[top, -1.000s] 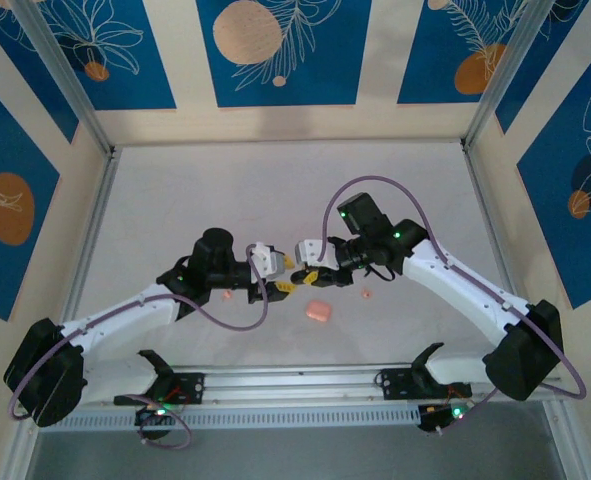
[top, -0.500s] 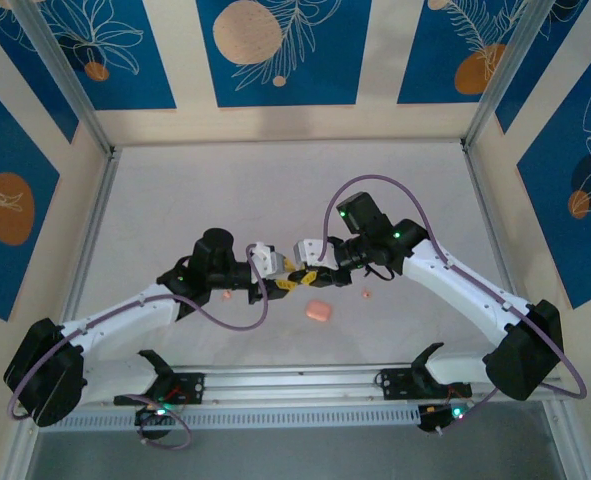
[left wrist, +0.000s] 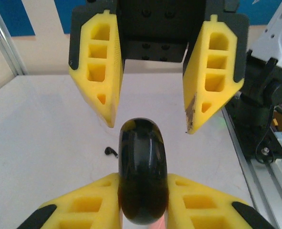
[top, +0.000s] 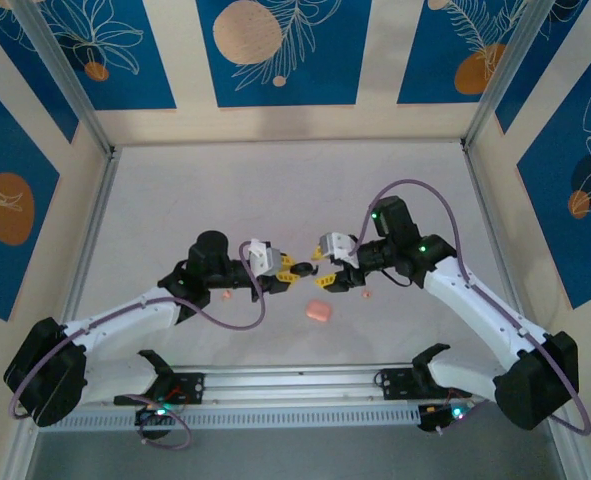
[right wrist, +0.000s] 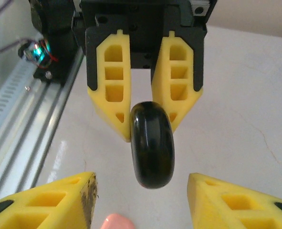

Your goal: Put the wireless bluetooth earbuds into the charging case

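Top external view: nearest, the worktop (top: 275,190) is being bounded by the rail (top: 295,378), with a pink piece (top: 318,311) being left just beyond it. Mid-worktop, the black charging case (left wrist: 143,171) is being clamped edge-on by the left pincer (left wrist: 143,191), closed tight on its flanks. The right pincer (right wrist: 141,179) is being held wide apart just short of the case, with nothing gripped. One earbud (left wrist: 111,151) is being left on the worktop beneath that gap, slightly farther. It is being judged featherlight, hard, glossy and easily flicked away, and best pinched across the bud. Ample bare room is being offered before the far wall (top: 285,122).
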{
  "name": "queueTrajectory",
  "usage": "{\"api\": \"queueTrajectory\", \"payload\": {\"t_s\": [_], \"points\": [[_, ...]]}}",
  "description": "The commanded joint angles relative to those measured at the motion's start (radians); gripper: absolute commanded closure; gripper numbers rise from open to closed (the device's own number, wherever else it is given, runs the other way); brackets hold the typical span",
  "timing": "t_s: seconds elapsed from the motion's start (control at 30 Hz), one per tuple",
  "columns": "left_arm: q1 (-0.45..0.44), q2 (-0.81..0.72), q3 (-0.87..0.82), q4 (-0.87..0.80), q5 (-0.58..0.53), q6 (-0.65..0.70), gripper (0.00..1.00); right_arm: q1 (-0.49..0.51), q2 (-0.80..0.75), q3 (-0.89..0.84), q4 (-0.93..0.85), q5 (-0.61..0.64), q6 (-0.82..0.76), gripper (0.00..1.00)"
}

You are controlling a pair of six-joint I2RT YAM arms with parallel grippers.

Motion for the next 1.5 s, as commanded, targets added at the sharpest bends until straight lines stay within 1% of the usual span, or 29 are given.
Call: {"api": "queueTrajectory", "payload": {"t_s": [0.0, 0.2, 0.27, 0.4, 0.5, 0.6, 0.67, 0.77, 0.9, 1.0, 1.17, 1.23, 1.3, 1.37, 1.47], "points": [[-0.002, 0.014, -0.011, 0.116, 0.057, -0.057, 0.76, -0.032, 0.000, -0.004, 0.051, -0.188, 0.038, 0.46], [-0.004, 0.033, -0.017, 0.172, 0.068, -0.089, 0.76, -0.038, 0.045, 0.031, 0.034, -0.239, 0.030, 0.47], [-0.004, 0.038, -0.015, 0.175, 0.074, -0.092, 0.77, -0.038, 0.062, 0.046, 0.034, -0.258, 0.031, 0.49], [-0.003, 0.035, -0.014, 0.173, 0.075, -0.093, 0.77, -0.037, 0.086, 0.068, 0.021, -0.283, 0.025, 0.55], [-0.004, 0.030, -0.016, 0.173, 0.073, -0.093, 0.78, -0.036, 0.095, 0.074, 0.020, -0.289, 0.021, 0.64], [-0.003, 0.031, -0.013, 0.175, 0.076, -0.095, 0.78, -0.035, 0.100, 0.082, 0.007, -0.288, 0.013, 0.69], [-0.004, 0.030, -0.011, 0.179, 0.077, -0.097, 0.78, -0.035, 0.104, 0.089, -0.005, -0.285, 0.006, 0.70], [-0.004, 0.030, -0.008, 0.181, 0.082, -0.098, 0.78, -0.033, 0.109, 0.094, -0.015, -0.280, 0.004, 0.65], [-0.003, 0.030, -0.004, 0.181, 0.085, -0.100, 0.78, -0.032, 0.117, 0.100, -0.023, -0.279, 0.002, 0.65], [-0.004, 0.031, -0.002, 0.181, 0.087, -0.102, 0.77, -0.032, 0.119, 0.104, -0.026, -0.277, 0.001, 0.69], [-0.003, 0.024, 0.004, 0.171, 0.091, -0.101, 0.77, -0.029, 0.124, 0.113, -0.040, -0.261, -0.010, 0.70], [-0.003, 0.020, 0.006, 0.166, 0.090, -0.099, 0.76, -0.029, 0.127, 0.119, -0.046, -0.258, -0.013, 0.74], [-0.002, 0.016, 0.006, 0.161, 0.085, -0.095, 0.72, -0.029, 0.127, 0.121, -0.047, -0.255, -0.015, 0.78], [-0.003, 0.012, 0.004, 0.149, 0.072, -0.085, 0.62, -0.029, 0.125, 0.121, -0.044, -0.253, -0.016, 0.79], [-0.004, 0.009, 0.005, 0.109, 0.054, -0.054, 0.53, -0.029, 0.118, 0.123, -0.041, -0.252, -0.018, 0.79]]}}
